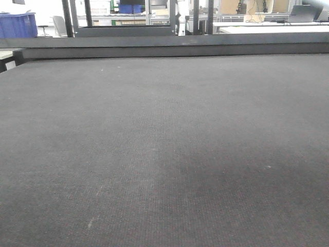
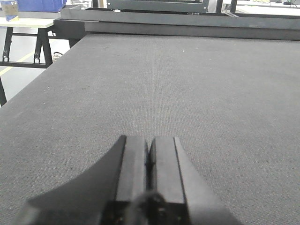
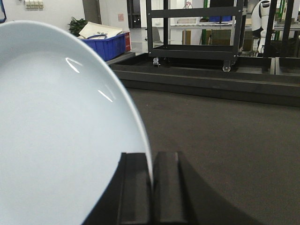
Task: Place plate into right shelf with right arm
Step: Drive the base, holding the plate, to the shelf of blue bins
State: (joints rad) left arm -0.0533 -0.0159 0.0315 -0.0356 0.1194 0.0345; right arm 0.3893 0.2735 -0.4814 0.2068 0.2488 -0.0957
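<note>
In the right wrist view my right gripper (image 3: 152, 161) is shut on the rim of the white plate (image 3: 56, 136). The plate stands on edge and fills the left half of that view, held above the dark table (image 3: 225, 140). In the left wrist view my left gripper (image 2: 150, 145) is shut and empty, low over the same dark mat (image 2: 187, 84). The front view shows only the bare mat (image 1: 164, 144); neither gripper nor the plate appears there. The stainless-steel right shelf is out of view.
A black wheeled frame cart (image 3: 194, 49) stands beyond the table's raised far edge (image 3: 206, 82). A blue bin with items (image 3: 105, 46) sits at the back left. The left wrist view shows the table's left edge (image 2: 33, 101) and a trestle bench (image 2: 28, 33) beyond.
</note>
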